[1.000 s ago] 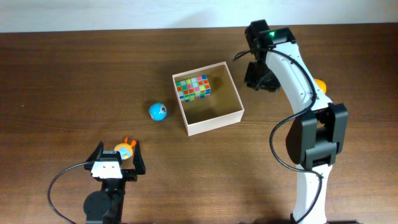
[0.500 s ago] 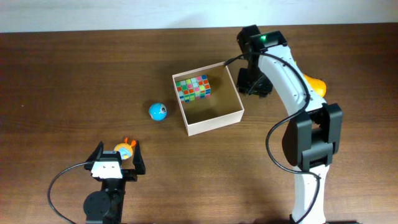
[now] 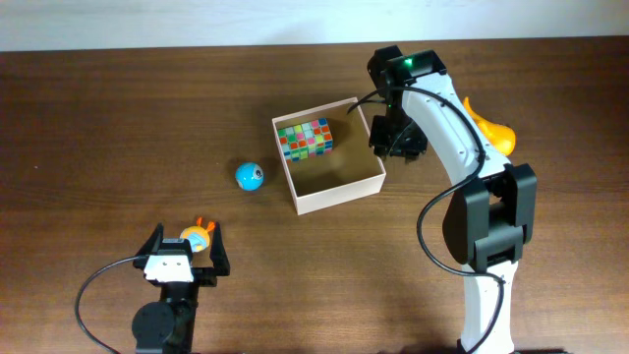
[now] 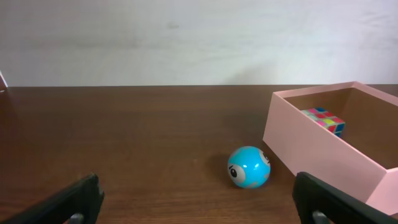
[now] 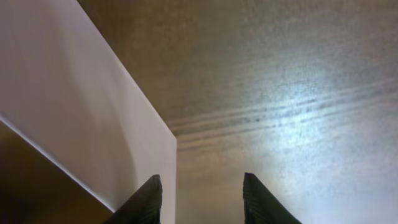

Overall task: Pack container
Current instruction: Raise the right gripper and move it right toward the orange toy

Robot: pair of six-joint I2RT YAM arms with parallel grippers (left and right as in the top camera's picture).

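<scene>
Beside container (image 5: 74, 112), right wrist shows claw (image 5: 202, 186) parted.

Container (image 3: 339, 200) mid-table (image 3: 98, 118). Cube (image 3: 306, 138) in it, at the far-left corner. Ball (image 3: 250, 176) on the table left of the container, apart from it. Right gripper (image 3: 391, 138) just outside the container's right wall. Small toy (image 3: 197, 237) near-left, between the left gripper (image 3: 185, 248) fingers in the overhead view. Second toy (image 3: 494, 131) right of the right arm.
</scene>
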